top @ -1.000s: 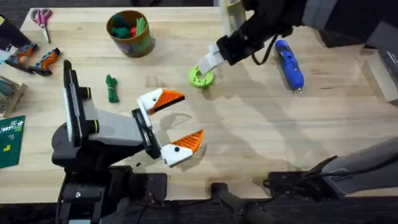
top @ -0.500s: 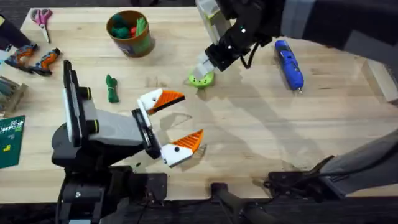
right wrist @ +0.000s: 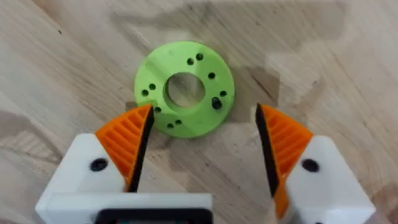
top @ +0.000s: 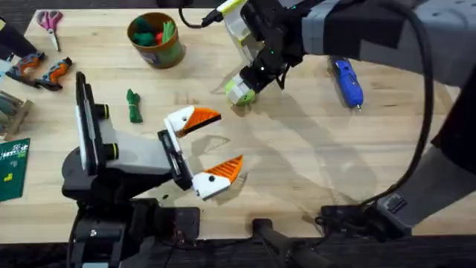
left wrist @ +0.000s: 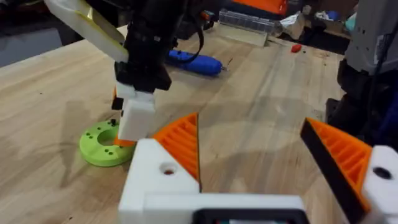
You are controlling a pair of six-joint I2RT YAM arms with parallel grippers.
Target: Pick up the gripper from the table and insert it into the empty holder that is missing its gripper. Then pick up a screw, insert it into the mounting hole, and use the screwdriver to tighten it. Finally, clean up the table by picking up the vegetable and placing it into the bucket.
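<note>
My right gripper (top: 239, 89) (right wrist: 204, 117) hangs open just above a bright green ring (right wrist: 185, 88) (left wrist: 101, 144), with an orange pad on either side of it. A small dark screw (right wrist: 216, 102) sits in one of the ring's holes. My left gripper (top: 227, 140) (left wrist: 249, 124) stands open and empty near the table's front. The blue screwdriver (top: 346, 80) (left wrist: 193, 62) lies to the right of the ring. The dark green vegetable (top: 133, 106) lies left of centre, below the bucket (top: 155, 39). The loose gripper and the empty holder are out of view.
Scissors (top: 50, 21) lie at the far left corner. Orange-and-black hand tools (top: 41, 71) and a green circuit board (top: 11, 167) sit along the left edge. A clear box (top: 461, 85) stands at the right edge. Bare wood stretches across the centre right.
The right arm shifted a little further left over the green ring, so its gripper now hangs straight above it. The left arm and the table's objects have not moved.
</note>
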